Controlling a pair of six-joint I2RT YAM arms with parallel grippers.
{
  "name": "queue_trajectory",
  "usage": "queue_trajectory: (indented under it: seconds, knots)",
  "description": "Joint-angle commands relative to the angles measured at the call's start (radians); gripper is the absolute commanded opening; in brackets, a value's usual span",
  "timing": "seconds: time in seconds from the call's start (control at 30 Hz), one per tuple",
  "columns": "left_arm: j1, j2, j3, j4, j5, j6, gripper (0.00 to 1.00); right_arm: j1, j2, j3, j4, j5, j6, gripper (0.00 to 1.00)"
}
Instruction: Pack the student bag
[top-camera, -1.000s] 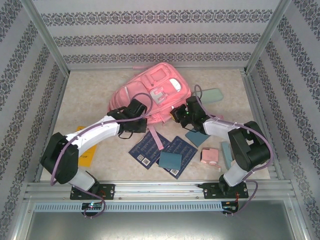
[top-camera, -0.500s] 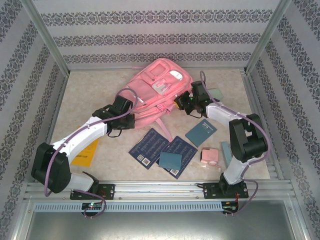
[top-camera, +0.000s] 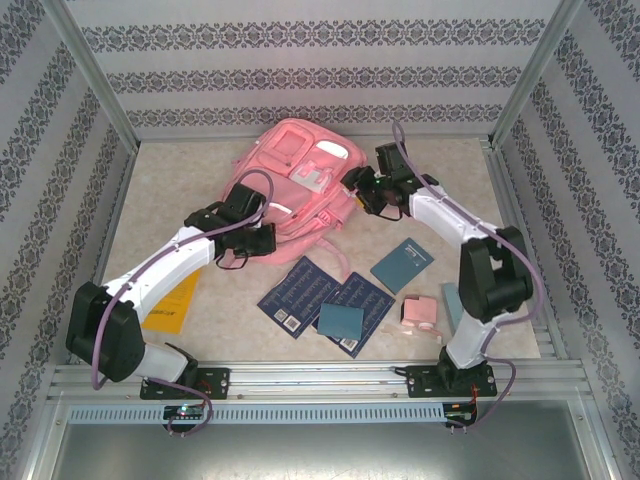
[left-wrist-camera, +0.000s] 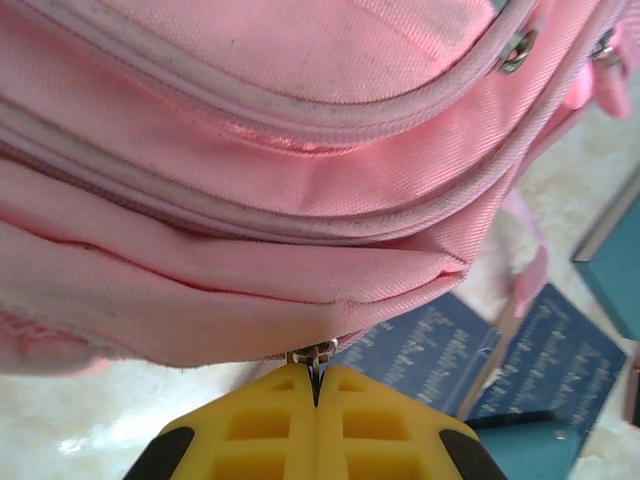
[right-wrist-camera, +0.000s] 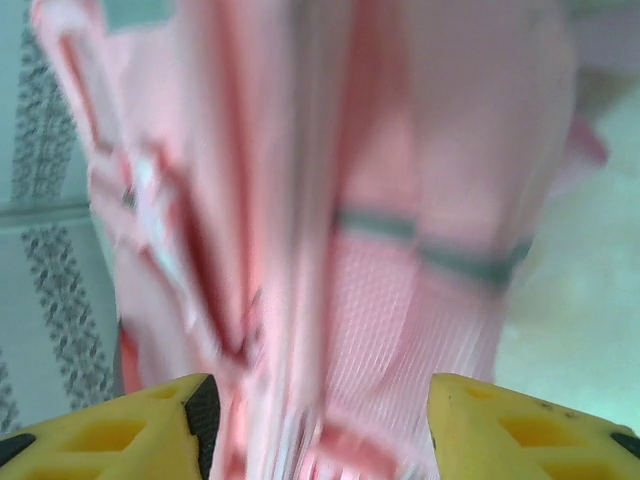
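Note:
The student bag (top-camera: 295, 180), a large pink backpack, lies at the far middle of the table. My left gripper (top-camera: 264, 238) is at the bag's near edge. In the left wrist view it (left-wrist-camera: 317, 385) is shut on a small metal zipper pull (left-wrist-camera: 316, 352) under the bag's bottom seam (left-wrist-camera: 300, 300). My right gripper (top-camera: 355, 195) is at the bag's right side. In the blurred right wrist view it (right-wrist-camera: 315, 405) is open, its yellow fingers (right-wrist-camera: 500, 420) wide apart, with the bag's pink mesh side (right-wrist-camera: 420, 330) just ahead of them.
Two dark blue booklets (top-camera: 300, 292) (top-camera: 362, 300) lie in front of the bag with a teal book (top-camera: 341, 320) on them. Another teal book (top-camera: 403, 264) and a small pink box (top-camera: 420, 314) lie to the right. A yellow booklet (top-camera: 172, 305) lies by the left arm.
The bag has turned and slid toward the far left. My right gripper has opened and let go of the bag's side. The left gripper stays shut on the zipper pull.

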Motion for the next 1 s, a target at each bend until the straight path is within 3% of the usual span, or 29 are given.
queue_trajectory:
  seconds: [0.0,0.37,0.73,0.87,0.97]
  knots:
    - [-0.015,0.000,0.079,0.017,0.052,-0.038,0.00,0.040,-0.140,-0.084,-0.023,0.027,0.027,0.54]
    - [-0.087,-0.032,0.147,-0.016,0.035,-0.072,0.00,0.248,-0.234,-0.211,0.106,-0.005,0.224,0.58]
    - [-0.142,-0.032,0.133,0.018,0.039,-0.104,0.00,0.309,-0.144,-0.241,0.280,-0.011,0.334,0.54]
    - [-0.161,-0.031,0.128,0.032,0.050,-0.111,0.00,0.302,-0.115,-0.248,0.329,-0.001,0.333,0.42]
    - [-0.165,-0.032,0.128,0.018,0.041,-0.102,0.00,0.291,-0.105,-0.247,0.347,0.004,0.318,0.16]
